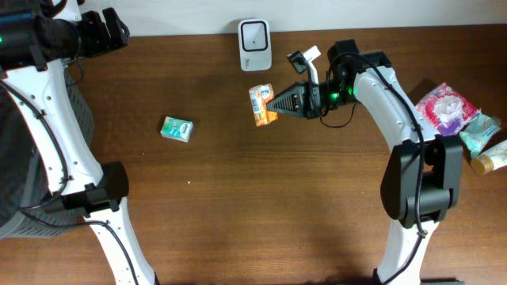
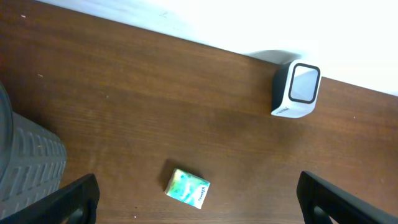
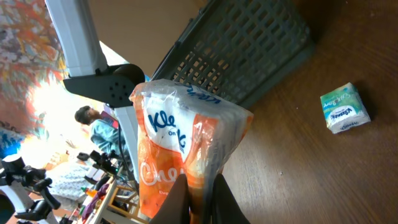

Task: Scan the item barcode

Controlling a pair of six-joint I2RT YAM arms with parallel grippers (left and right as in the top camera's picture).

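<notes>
1. Tissue packet (image 1: pixel 262 104), orange: you have it pinched in the right gripper (image 1: pixel 275 103), whose jaws are clamped tight on the packet's right-hand edge, and it is held clear of the table (image 1: pixel 238 206).
2. From overhead, the tissue packet sticks out to the left of the fingertips. It is near the white scanner (image 1: pixel 254 45) at the table's far edge, but apart from it, on the side towards you.
3. In the right wrist view it rises from between the fingers (image 3: pixel 177 202), crinkled, with blue and white lettering towards the camera. You cannot tell from any view where its barcode faces.
4. Your left gripper (image 1: pixel 117 33) is over the far left corner with its jaws wide apart and nothing between them, well apart from the tissue packet.
5. A small green packet (image 1: pixel 177 128) lies flat on the table, left of the held one. A grey basket (image 2: pixel 28 162) sits at the left edge, and a pile of wrapped goods (image 1: pixel 459 119) lies at the right edge.
</notes>
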